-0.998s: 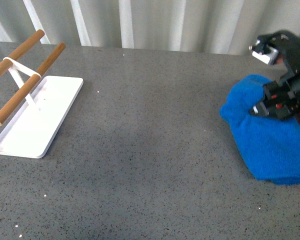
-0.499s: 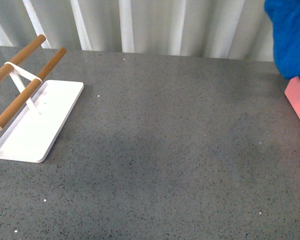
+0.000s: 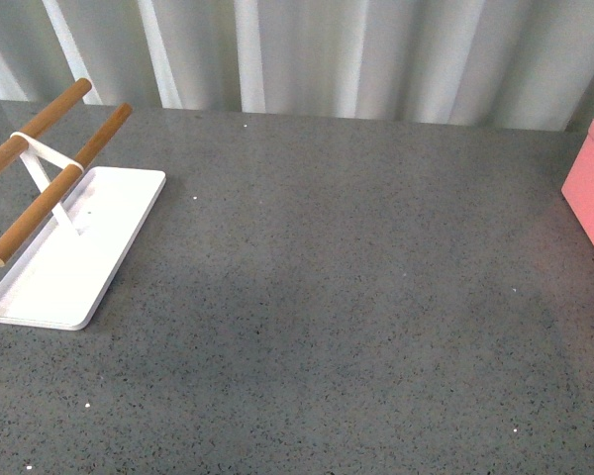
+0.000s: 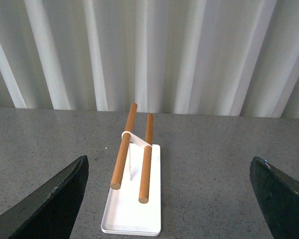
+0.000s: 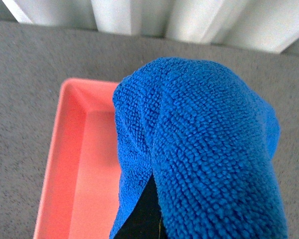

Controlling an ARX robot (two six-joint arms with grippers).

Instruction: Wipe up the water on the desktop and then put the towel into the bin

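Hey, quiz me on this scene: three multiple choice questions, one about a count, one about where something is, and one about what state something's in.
1. How many wooden rods stand over the white tray?
A) one
B) two
C) four

2. Where is the towel?
A) hanging over the bin
B) lying flat on the tray
C) draped over the rods

3. How is the left gripper?
A) shut on the towel
B) shut on a rod
C) open, holding nothing

Answers:
1 B: the front and left wrist views both show two rods side by side.
2 A: the right wrist view shows the towel above the bin's open inside.
3 C: the left wrist view shows its fingers wide apart with nothing between them.
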